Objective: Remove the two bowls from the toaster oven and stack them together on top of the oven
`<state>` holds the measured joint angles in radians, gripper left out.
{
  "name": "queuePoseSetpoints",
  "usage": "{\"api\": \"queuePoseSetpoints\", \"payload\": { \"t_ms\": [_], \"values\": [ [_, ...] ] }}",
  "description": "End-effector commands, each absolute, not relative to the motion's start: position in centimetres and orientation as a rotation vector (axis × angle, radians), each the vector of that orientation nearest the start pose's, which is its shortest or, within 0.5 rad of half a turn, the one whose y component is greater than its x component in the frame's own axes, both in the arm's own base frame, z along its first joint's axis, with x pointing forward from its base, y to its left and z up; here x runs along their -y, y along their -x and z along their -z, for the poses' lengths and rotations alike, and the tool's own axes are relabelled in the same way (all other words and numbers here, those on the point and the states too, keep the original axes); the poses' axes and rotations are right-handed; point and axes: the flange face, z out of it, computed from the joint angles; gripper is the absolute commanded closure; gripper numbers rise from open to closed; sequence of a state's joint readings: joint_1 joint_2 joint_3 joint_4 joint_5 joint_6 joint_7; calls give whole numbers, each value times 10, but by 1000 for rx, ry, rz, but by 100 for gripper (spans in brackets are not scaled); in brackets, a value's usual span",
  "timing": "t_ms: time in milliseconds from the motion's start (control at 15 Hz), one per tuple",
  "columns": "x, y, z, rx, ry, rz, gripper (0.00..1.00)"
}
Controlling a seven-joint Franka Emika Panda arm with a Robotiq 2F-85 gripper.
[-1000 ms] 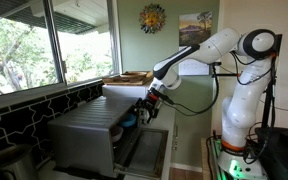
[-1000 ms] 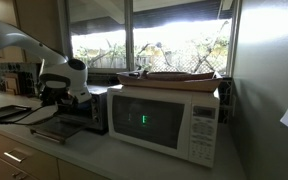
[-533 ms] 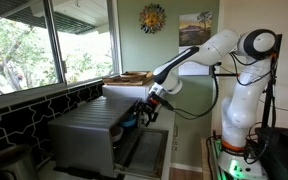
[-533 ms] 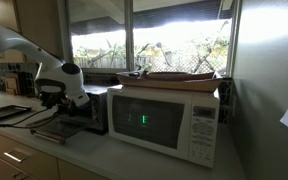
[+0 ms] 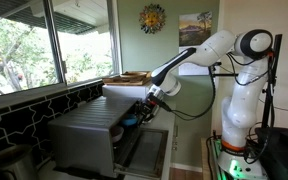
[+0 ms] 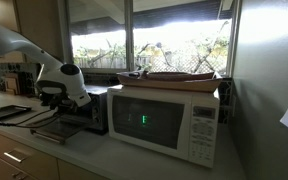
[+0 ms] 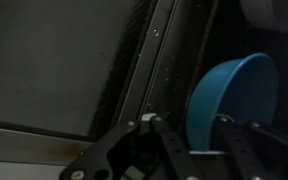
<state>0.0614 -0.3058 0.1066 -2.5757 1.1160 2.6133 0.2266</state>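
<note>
The brushed grey toaster oven (image 5: 84, 135) (image 6: 92, 113) stands with its front door (image 5: 146, 150) (image 6: 50, 131) dropped open. My gripper (image 5: 137, 116) (image 6: 52, 98) reaches into its mouth. In the wrist view the light blue bowl (image 7: 234, 90) sits tilted in the dark cavity. My gripper (image 7: 189, 135) straddles the bowl's edge, one finger (image 7: 156, 140) just outside the bowl and the other over its inside. Whether the pads press on it is not clear. A pale rounded shape (image 7: 276, 10) shows at the top right; I cannot tell what it is.
A white microwave (image 6: 169, 120) stands beside the oven, with a flat wooden tray (image 6: 179, 76) (image 5: 129, 77) on top. Windows run along the wall behind. A dark tray (image 6: 6, 113) lies on the counter. The oven's metal side frame (image 7: 134, 70) is close to my fingers.
The wrist dipped a little toward the oven's mouth, and is still moving slowly. The jaws have narrowed around the blue bowl's edge.
</note>
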Motion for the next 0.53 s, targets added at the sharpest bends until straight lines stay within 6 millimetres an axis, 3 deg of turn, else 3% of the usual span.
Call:
{"api": "queuePoseSetpoints", "payload": {
  "t_ms": [0,67,133,333,400,467],
  "values": [
    [-46,-436,-405,-1110,2147,235,67],
    [-44,-435,-406,-1110,2155,239,50],
    [-43,-435,-408,-1104,2159,239,50],
    [-43,-433,-406,-1091,2192,229,35],
    [-43,-433,-406,-1084,2202,227,62],
    [-43,-433,-407,-1077,2211,230,69]
  ]
}}
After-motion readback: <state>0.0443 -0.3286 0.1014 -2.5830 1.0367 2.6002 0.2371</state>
